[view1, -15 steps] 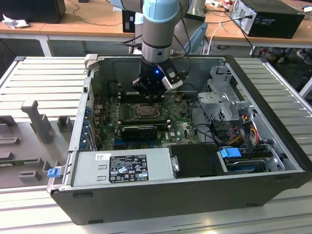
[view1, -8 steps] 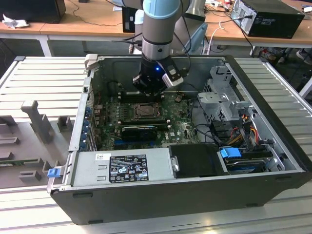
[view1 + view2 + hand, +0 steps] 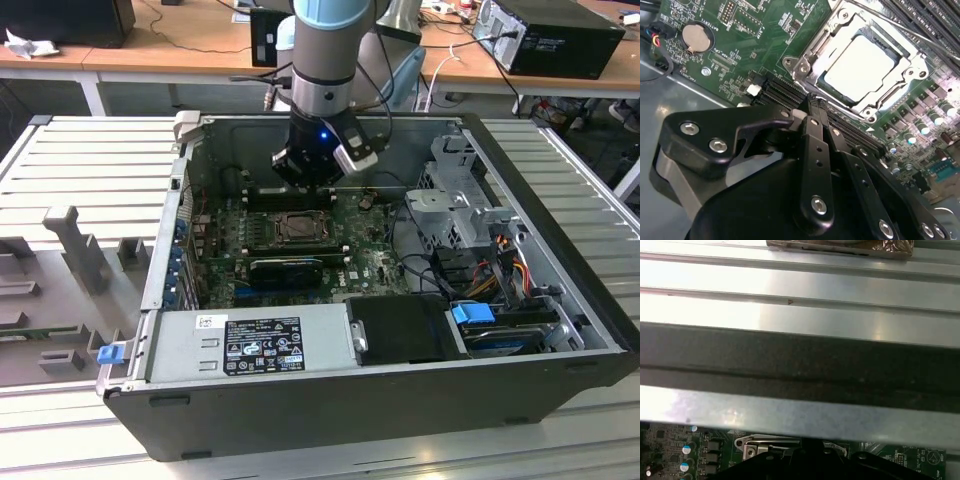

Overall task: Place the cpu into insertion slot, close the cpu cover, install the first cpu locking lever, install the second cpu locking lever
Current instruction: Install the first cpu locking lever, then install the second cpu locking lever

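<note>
Above the insertion slot we see the tool shut, empty, clear of case walls
The cpu lies pale, seated under its closed cpu cover

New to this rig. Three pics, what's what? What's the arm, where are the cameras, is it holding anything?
The exterior view shows an open dark computer case on a ribbed metal table, with a grey robot arm reaching in. Its black gripper hangs above the green motherboard. The other two cameras ride on the arm's wrist. In the second wrist view the gripper has its jaws together, holding nothing. Beyond it the pale silver square cpu lies in the metal-rimmed insertion slot, the silver frame-shaped cpu cover down around it.
</note>
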Controlling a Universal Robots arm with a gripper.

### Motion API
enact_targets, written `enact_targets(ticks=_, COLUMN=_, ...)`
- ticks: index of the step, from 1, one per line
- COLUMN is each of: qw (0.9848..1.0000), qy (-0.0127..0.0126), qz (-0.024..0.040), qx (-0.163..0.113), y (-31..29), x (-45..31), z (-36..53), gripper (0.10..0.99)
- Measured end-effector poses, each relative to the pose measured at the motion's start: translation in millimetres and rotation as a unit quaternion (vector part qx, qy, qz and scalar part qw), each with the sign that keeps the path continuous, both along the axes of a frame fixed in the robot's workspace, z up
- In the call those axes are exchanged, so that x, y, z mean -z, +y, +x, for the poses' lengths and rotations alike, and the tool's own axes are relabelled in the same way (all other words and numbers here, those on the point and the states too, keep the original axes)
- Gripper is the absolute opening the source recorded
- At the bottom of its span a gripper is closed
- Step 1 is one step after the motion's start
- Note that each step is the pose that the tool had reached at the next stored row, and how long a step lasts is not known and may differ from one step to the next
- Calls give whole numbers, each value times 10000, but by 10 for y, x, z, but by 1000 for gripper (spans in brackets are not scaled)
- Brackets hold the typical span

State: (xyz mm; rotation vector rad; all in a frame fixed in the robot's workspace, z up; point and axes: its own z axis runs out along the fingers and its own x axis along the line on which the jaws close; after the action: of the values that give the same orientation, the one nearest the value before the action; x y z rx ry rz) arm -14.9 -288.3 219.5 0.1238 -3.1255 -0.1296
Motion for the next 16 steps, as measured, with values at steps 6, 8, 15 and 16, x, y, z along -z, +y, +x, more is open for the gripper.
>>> enact_targets(ticks=6, qw=10000, qy=0, qz=0, qx=0, y=-22, x=0, z=0, gripper=106)
enact_targets(ticks=8, qw=10000, qy=0, qz=0, qx=0, y=-26, x=0, z=0, gripper=106)
enact_targets(ticks=15, qw=10000, qy=0, qz=0, qx=0, y=-60, x=0, z=0, gripper=106)
enact_targets(ticks=16, qw=10000, qy=0, qz=0, qx=0, y=-67, x=0, z=0, gripper=106)
